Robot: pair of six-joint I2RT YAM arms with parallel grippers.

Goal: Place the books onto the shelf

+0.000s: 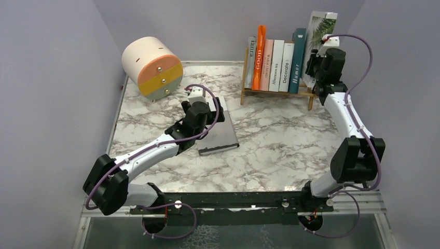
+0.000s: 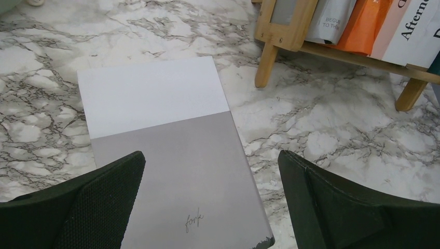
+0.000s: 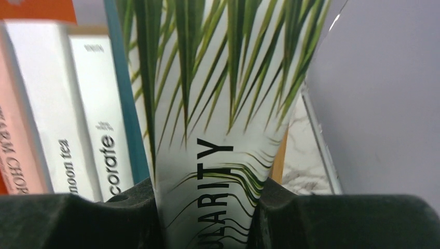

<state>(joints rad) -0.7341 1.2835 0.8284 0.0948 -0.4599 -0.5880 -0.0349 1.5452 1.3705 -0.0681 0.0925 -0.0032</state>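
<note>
The light-wood shelf (image 1: 275,92) stands at the back right with several books (image 1: 275,65) upright in it. At its right end my right gripper (image 1: 314,66) is shut on a white book with green palm leaves (image 1: 320,31), the jaws pressing its two faces (image 3: 210,171); it leans beside the teal book (image 1: 298,59). A grey and white book (image 1: 220,127) lies flat on the marble. My left gripper (image 1: 215,111) hovers open well above that flat book (image 2: 171,150), one finger over its cover, the other over the marble to its right.
A round cream, orange and yellow drawer drum (image 1: 153,66) sits at the back left. Grey walls close in on both sides. The shelf's wooden leg (image 2: 267,65) stands to the right of the flat book in the left wrist view.
</note>
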